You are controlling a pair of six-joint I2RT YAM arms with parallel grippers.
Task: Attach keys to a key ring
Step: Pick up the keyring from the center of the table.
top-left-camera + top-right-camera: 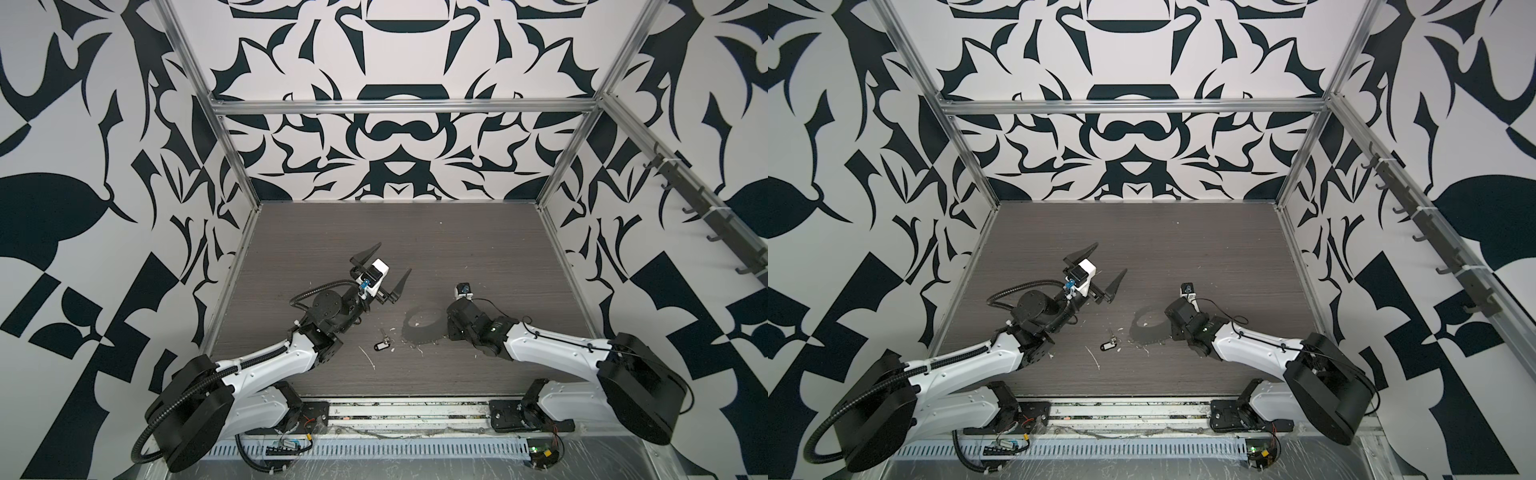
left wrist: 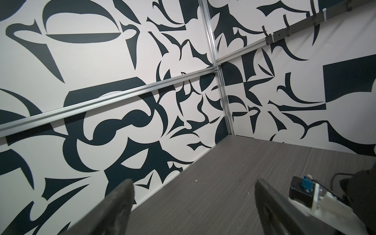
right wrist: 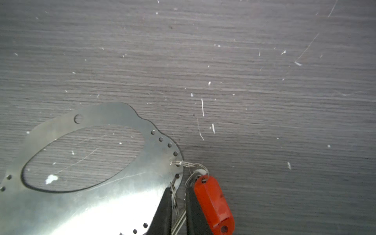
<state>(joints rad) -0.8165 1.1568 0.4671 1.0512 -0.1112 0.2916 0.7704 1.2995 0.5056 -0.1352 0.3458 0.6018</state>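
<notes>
The key ring is a flat grey metal hoop with small holes along its rim, lying on the table; in both top views it looks like a dark hoop. The red-tagged keys hang from one rim hole by a small split ring. My right gripper is closing on their silver shafts at the ring's edge; in the top views its wrist hides it. The black-tagged keys lie loose on the table between the arms. My left gripper is raised, open and empty.
White scraps and flecks dot the dark wood-grain table. Patterned walls with metal frame posts close in three sides. A rail of hooks runs along the right wall. The left wrist camera sits beside my left fingers.
</notes>
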